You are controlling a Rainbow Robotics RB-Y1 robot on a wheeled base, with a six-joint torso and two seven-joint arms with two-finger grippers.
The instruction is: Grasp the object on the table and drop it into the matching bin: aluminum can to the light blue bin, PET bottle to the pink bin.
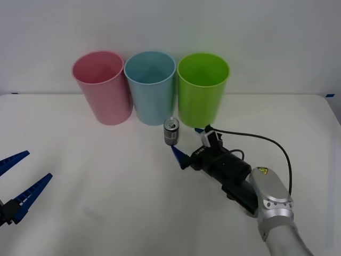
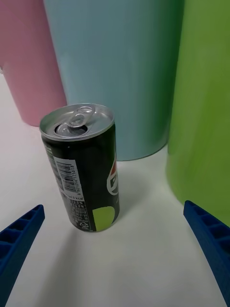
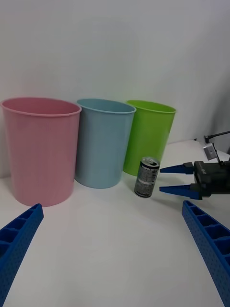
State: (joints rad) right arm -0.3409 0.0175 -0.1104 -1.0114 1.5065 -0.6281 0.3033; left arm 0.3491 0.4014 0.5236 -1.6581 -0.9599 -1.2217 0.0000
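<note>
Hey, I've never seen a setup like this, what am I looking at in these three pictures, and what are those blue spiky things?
It is a two-armed robot at a white table. One camera looks down from above; the other two sit on its wrists. The blue ribbed pieces are gripper fingers. The right gripper is open, reaching toward a small dark can standing upright, not yet touching it. The left gripper waits open at the near left. Behind the can stand a pink bin, a light blue bin and a green bin. Nothing is held.
</note>
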